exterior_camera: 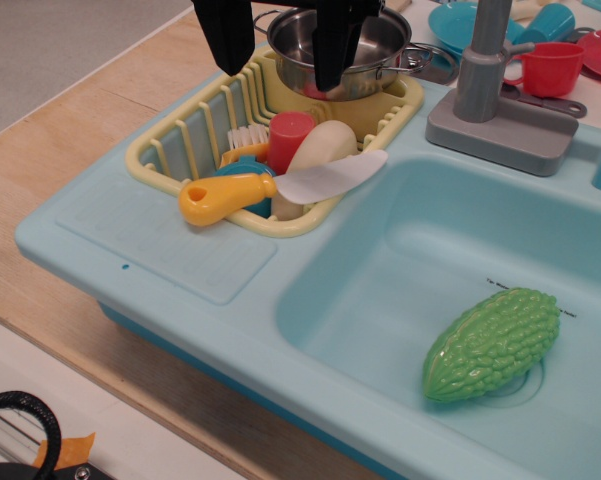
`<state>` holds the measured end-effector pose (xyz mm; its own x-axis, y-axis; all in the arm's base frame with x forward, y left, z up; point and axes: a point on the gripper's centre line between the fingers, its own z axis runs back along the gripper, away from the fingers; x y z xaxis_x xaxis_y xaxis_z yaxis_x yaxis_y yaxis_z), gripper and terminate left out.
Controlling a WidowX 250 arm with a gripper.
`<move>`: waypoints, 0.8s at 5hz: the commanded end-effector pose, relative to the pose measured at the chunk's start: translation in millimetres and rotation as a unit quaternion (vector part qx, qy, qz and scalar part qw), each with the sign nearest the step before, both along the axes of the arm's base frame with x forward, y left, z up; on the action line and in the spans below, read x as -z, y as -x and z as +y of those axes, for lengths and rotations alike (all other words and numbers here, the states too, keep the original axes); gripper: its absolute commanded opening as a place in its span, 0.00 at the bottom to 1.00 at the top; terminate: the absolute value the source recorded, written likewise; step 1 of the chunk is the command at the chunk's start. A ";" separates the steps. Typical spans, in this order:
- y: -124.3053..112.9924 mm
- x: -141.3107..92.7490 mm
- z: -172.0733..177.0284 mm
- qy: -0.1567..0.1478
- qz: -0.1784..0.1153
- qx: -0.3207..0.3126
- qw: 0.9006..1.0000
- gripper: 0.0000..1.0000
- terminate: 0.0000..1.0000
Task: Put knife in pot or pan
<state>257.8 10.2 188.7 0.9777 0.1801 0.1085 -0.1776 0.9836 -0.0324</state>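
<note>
The knife (270, 188) has a chunky yellow-orange handle and a broad translucent-white blade. It lies across the front rim of the yellow dish rack (180, 135), blade pointing right over the sink edge. The shiny steel pot (355, 45) sits at the back of the rack. My gripper (280, 50) hangs open at the top of the view, its two black fingers (228, 35) spread apart, above the rack and in front of the pot. It holds nothing and is well above the knife.
In the rack are a red cup (290, 138), a cream oblong toy (318, 150) and a blue item under the knife. A green bumpy gourd (492, 343) lies in the light-blue sink (380, 270). A grey faucet (485, 70) stands behind; cups and plates at the back right.
</note>
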 end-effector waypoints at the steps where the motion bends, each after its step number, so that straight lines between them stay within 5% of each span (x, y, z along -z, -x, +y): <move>1: 0.0 0.0 0.0 0.000 0.000 0.000 1.000 1.00 0.00; 4: 21.1 14.7 10.3 -0.004 0.044 0.119 0.992 1.00 0.00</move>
<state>233.0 19.8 159.2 0.9951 -0.0970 -0.0177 0.0956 0.9932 -0.0661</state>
